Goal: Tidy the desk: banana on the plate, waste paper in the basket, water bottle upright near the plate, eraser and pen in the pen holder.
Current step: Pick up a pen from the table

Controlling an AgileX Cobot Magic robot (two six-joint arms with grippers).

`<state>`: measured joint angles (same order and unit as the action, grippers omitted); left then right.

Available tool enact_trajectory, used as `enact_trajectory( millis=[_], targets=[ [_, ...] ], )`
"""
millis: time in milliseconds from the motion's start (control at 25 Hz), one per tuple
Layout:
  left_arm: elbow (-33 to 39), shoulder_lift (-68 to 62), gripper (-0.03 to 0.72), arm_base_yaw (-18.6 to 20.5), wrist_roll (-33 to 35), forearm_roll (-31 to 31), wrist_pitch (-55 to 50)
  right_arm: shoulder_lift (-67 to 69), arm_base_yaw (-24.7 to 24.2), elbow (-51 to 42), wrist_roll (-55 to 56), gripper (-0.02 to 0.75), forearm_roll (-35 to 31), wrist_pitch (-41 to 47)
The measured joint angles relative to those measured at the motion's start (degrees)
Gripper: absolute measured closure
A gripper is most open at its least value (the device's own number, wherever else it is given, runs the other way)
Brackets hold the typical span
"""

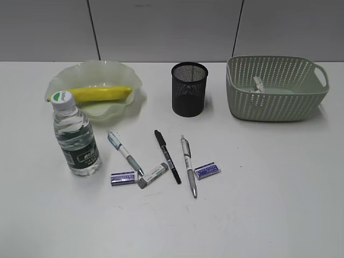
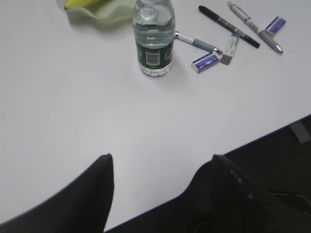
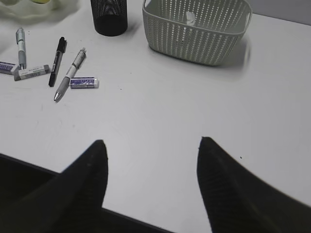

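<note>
The yellow banana point(image 1: 102, 93) lies in the wavy green plate point(image 1: 126, 72). Just in front of the plate stands the water bottle point(image 1: 77, 141), upright. Three pens point(image 1: 167, 156) and three erasers point(image 1: 207, 171) lie loose on the white desk point(image 1: 258, 204), in front of the black mesh pen holder point(image 1: 189, 88). A wad of waste paper point(image 1: 258, 84) sits inside the green basket point(image 1: 277, 102). My left gripper point(image 2: 162, 156) hangs open over the desk's front edge, well short of the bottle point(image 2: 154, 41). Open too, my right gripper point(image 3: 152, 140) holds nothing. Neither arm shows in the exterior view.
The desk's front edge point(image 2: 272, 136) runs under both grippers, with dark floor beyond it. A grey panelled wall point(image 1: 161, 27) closes the back of the desk.
</note>
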<state>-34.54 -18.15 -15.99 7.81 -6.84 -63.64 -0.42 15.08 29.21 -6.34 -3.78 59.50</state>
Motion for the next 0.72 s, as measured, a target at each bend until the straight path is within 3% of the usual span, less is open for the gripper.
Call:
enact_trajectory(
  millis=[200, 320, 480, 720],
  targets=[
    [2.84, 4.74, 0.227, 0.0, -2.2, 2.25, 1.34, 3.64, 0.0, 0.36, 0.0, 0.272, -0.15, -0.72],
    [3.39, 6.49, 0.23, 0.0, -2.57, 2.52, 2.4, 9.87, 0.0, 1.61, -0.5, 0.272, -1.13, -6.02],
    [3.51, 7.15, 0.254, 0.0, -2.7, 2.69, 2.54, 23.46, 0.0, 4.04, -5.75, 0.272, -6.08, -13.61],
    [3.64, 7.58, 0.267, 0.0, -2.75, 2.75, 2.74, 51.7, 0.0, 13.24, -12.78, 0.305, -14.91, -14.46]
  ],
)
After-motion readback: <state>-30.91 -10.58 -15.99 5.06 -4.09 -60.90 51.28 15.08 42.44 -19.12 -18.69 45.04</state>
